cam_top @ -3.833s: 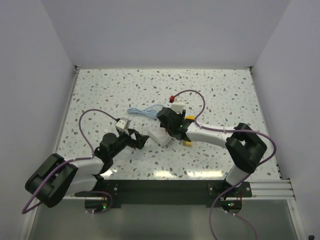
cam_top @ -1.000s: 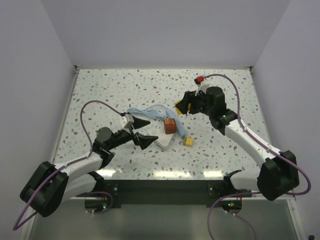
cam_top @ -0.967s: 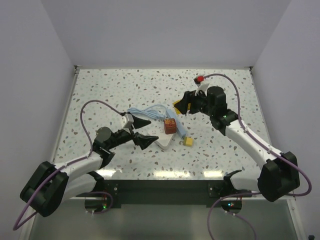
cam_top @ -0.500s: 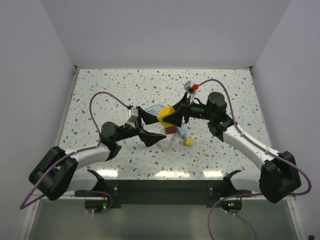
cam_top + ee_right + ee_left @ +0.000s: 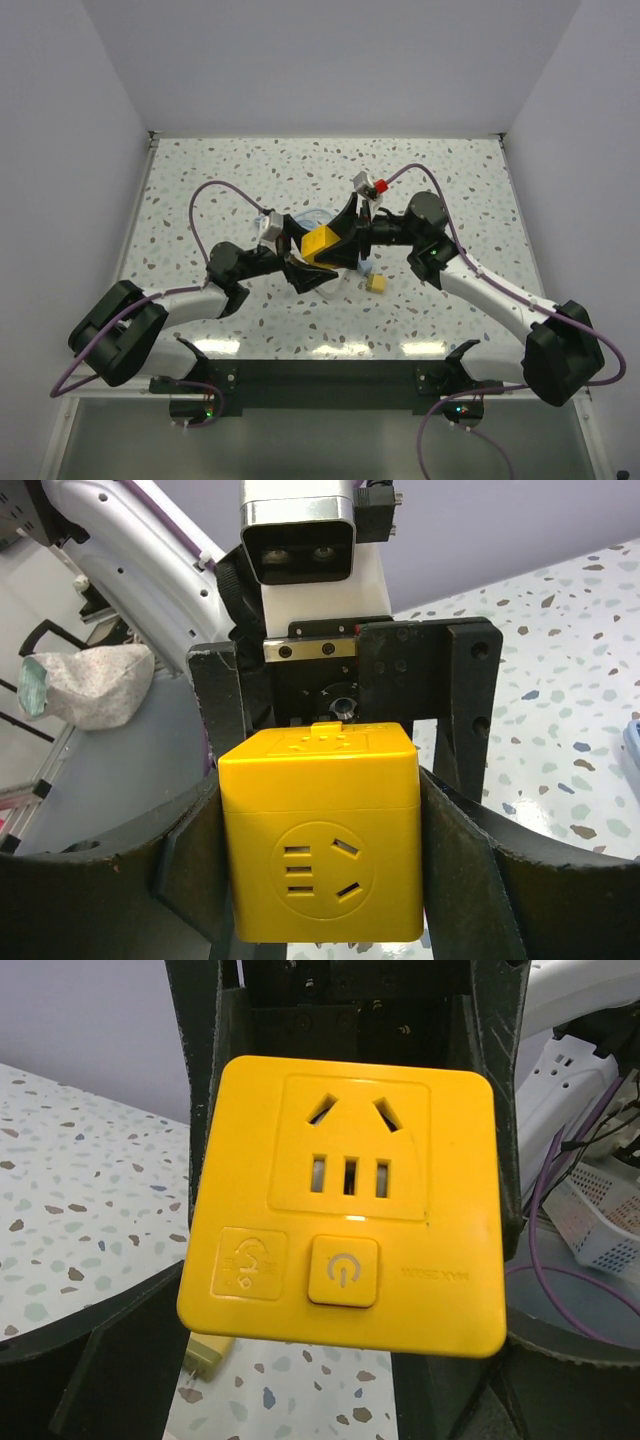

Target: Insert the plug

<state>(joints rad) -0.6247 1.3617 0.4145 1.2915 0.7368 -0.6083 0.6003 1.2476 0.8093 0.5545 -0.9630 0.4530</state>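
Only real container you get is a white slotted basket [image 5: 600, 1230], off the table at the right edge of the left wrist view. The frame cuts it and a purple cable [image 5: 545, 1210] loops in front, so what sits in it cannot be told. The right wrist view also gives you a lumpy grey-white bag [image 5: 85, 685] off to the left, closed over, contents unseen.

Task thing: the yellow socket cube [image 5: 320, 243] is up off the table [image 5: 200, 190], mid-table, between your two arms. Your right gripper [image 5: 325, 820] pinches it, one finger flat on each side wall, and a face with a round socket recess looks into that camera. Your left gripper [image 5: 303, 252] is spread wide, fingers well apart and not touching the cube in the wrist views. It faces the cube's square face, which carries socket holes, a power button and a small logo.

A small yellow piece [image 5: 376, 283] lies on the table just right of the grippers, too small to say whether it is the plug. A pale blue cable [image 5: 312, 213] shows only as a loop behind the grippers, the rest hidden under them. From above, both sets of fingers merge into one dark mass around the cube, so contact there is unreadable. In the left wrist view the cube fills the middle of the frame and blocks part of the table behind it
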